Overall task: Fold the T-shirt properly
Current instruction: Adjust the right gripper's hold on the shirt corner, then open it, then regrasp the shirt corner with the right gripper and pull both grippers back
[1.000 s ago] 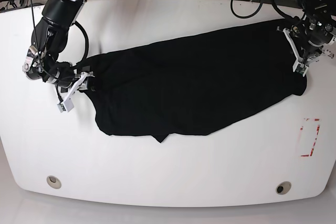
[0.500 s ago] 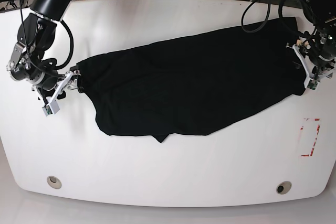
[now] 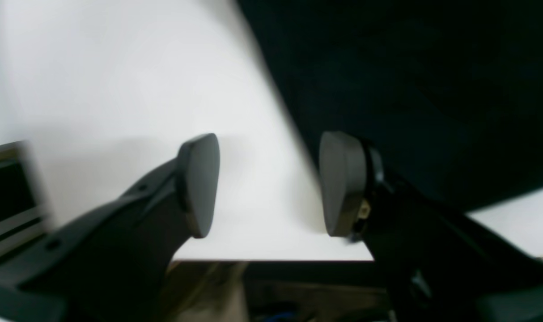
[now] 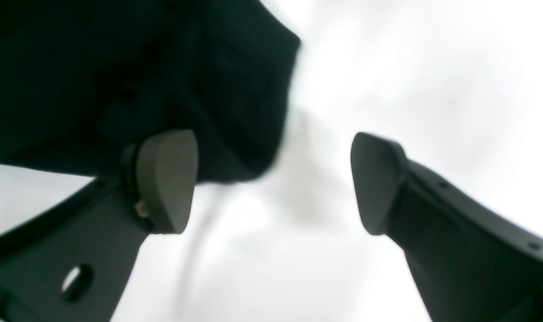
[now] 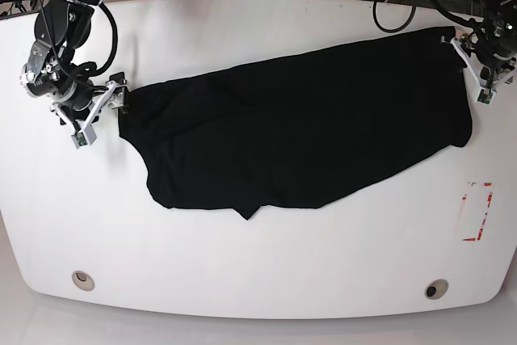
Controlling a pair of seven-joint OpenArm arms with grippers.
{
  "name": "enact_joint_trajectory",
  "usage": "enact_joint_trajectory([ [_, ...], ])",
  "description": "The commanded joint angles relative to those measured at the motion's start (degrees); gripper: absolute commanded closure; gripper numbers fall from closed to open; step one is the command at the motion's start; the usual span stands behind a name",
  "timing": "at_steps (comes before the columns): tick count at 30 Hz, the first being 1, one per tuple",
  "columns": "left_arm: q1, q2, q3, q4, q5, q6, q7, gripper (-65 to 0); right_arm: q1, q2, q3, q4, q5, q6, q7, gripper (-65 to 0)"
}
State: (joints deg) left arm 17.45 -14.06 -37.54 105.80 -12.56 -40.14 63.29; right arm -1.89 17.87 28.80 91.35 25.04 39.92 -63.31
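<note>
Base view: the large black cloth T-shirt (image 5: 299,131) lies spread in a long slanted band across the middle of the white table (image 5: 258,264), running from centre left up to the upper right. The right gripper (image 5: 101,115) sits at the frame's left, just beside the cloth's left end; the left gripper (image 5: 477,70) sits at the upper right, at the cloth's other end. Judgement: the arms stand at opposite ends because the garment was stretched lengthwise to flatten it for folding.

Left wrist view: the left gripper (image 3: 269,183) has its dark pads parted with bare table between them. The T-shirt (image 3: 410,89) fills the upper right, its edge just beside one pad. Nothing is held, which the base view cannot settle.

Right wrist view: the right gripper (image 4: 271,181) stands wide apart and empty. A rounded cloth corner (image 4: 218,103) hangs at upper left, behind one pad, clear of the gap.
</note>
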Motion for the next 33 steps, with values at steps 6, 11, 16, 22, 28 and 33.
enact_joint_trajectory([
  [6,1.58,2.94,-2.24,0.62,1.00,0.14,-2.23,-33.2,0.70,0.29,0.08,-0.76,-0.03,0.08,0.76,-49.9],
  [11,1.93,3.03,-1.63,-1.14,3.11,0.14,-2.41,-33.2,2.11,0.20,0.08,-4.54,-0.11,0.08,1.99,-49.9],
  [16,1.84,3.12,-1.63,-4.13,3.37,0.14,-2.41,-33.1,2.20,0.20,0.08,-6.82,-0.11,0.08,2.34,-44.7],
  [22,1.23,3.12,-1.71,-6.85,3.55,0.14,-4.52,-27.2,2.37,0.11,0.08,-7.97,-0.11,0.08,2.43,-39.5],
  [28,1.23,3.12,-1.71,-10.46,3.55,0.14,-6.63,-26.1,2.29,-1.82,0.08,-7.97,-0.29,0.08,2.43,-35.8],
  [33,1.14,3.12,-1.71,-10.63,3.55,0.14,-6.63,-9.2,1.93,-2.00,0.08,-7.61,-0.20,0.08,2.34,-10.6],
])
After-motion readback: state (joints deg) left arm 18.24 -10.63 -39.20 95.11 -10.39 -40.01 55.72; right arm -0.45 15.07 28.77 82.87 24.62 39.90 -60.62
